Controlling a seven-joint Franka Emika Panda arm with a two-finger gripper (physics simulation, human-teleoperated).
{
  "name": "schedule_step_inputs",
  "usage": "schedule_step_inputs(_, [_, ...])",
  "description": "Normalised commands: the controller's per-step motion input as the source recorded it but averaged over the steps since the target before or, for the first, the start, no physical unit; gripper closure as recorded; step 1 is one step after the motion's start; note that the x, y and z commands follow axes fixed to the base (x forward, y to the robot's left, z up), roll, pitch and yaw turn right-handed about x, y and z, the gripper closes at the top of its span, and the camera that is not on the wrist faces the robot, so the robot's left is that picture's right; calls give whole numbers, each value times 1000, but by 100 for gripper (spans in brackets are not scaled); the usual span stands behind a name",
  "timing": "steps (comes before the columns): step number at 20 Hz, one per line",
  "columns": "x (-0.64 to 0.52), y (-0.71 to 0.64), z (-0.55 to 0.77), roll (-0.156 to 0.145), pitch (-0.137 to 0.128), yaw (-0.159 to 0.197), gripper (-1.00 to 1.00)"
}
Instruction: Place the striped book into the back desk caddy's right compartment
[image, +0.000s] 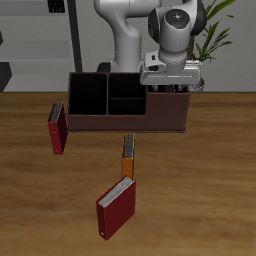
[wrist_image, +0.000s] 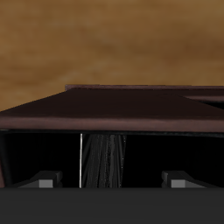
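The dark maroon back desk caddy (image: 120, 120) stands at the back of the table. My gripper (image: 172, 84) hangs over its wide right compartment (image: 168, 100). In the wrist view the striped book (wrist_image: 103, 162) stands upright in the black interior behind the caddy's wall (wrist_image: 131, 105). It sits between my fingers (wrist_image: 45, 180) with a gap on each side. The gripper (wrist_image: 112, 179) is open. In the exterior view only the book's top (image: 170, 90) shows under the hand.
A dark red book (image: 57, 128) stands beside the caddy's other end. An orange-spined book (image: 128, 155) stands in front of the caddy, and another dark red book (image: 115, 208) stands nearer the table's front edge. A plant (image: 215, 35) is behind the robot.
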Motion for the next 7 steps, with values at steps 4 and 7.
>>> schedule_step_inputs(4, [4, 21, 64, 1, -11, 1, -100])
schedule_step_inputs(7, [-33, 54, 151, 10, -20, -6, -100])
